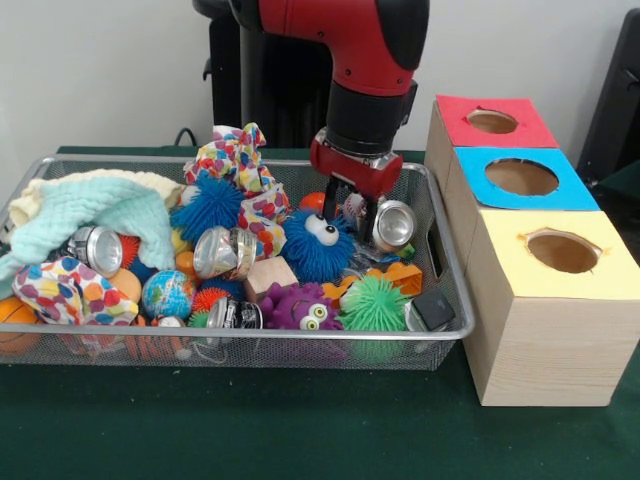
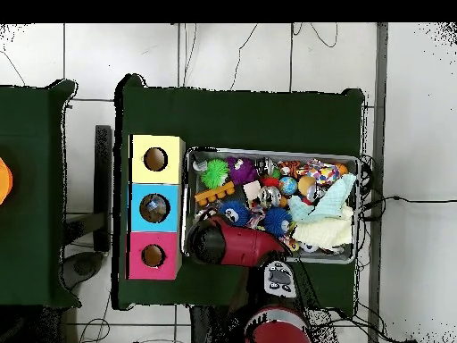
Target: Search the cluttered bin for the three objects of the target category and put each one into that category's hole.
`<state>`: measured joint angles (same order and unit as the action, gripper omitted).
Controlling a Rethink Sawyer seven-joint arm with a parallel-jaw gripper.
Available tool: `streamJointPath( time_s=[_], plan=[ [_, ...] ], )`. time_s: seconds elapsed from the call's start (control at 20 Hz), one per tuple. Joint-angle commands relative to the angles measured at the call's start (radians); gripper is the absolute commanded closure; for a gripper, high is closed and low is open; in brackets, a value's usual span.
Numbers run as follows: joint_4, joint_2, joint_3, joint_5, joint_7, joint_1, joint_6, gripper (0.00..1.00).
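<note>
The bin (image 1: 445,262) is a wide, shallow basket of silver wire mesh with a rounded rim, standing on the dark green cloth of the tabletop (image 1: 250,430) and touching a row of 3 boxes (image 1: 535,330) of pale grained wood. Each box has a round hole in a coloured top: red (image 1: 492,121) farthest from the front camera, then blue (image 1: 521,177), then yellow (image 1: 563,251) nearest it.

The red and black arm comes down into the bin's end beside the boxes. Its pincer (image 1: 351,212) has dark fingers spread wide among the toys, clamping nothing that shows; a shiny metal can (image 1: 394,224), lying on its side, sits just beside one finger, and whether they touch I cannot tell.

Below the pincer lies a blue spiky ball with googly eyes (image 1: 316,243), rubbery and bristling. Nearer the front camera are a purple knobbly monster (image 1: 303,305), a green spiky ball (image 1: 373,303), an orange plastic brick (image 1: 395,274) and a smooth wooden block (image 1: 269,275). A second can (image 1: 222,251) lies tilted at mid-bin. Toward the other end are a small globe ball (image 1: 167,293), a bunched polka-dot cloth (image 1: 238,160) and a soft ribbed mint towel (image 1: 95,213) draped over the heap.
</note>
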<state>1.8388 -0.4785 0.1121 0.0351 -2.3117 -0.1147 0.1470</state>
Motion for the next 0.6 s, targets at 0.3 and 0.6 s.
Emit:
streamJointPath(
  time_s=[0.3,0.6],
  plan=[
    [-0.070,0.071,-0.066,-0.052,-0.131,-0.009,-0.032,0.00],
    [-0.069,0.054,-0.057,-0.093,-0.156,0.030,-0.004,0.00]
  ],
)
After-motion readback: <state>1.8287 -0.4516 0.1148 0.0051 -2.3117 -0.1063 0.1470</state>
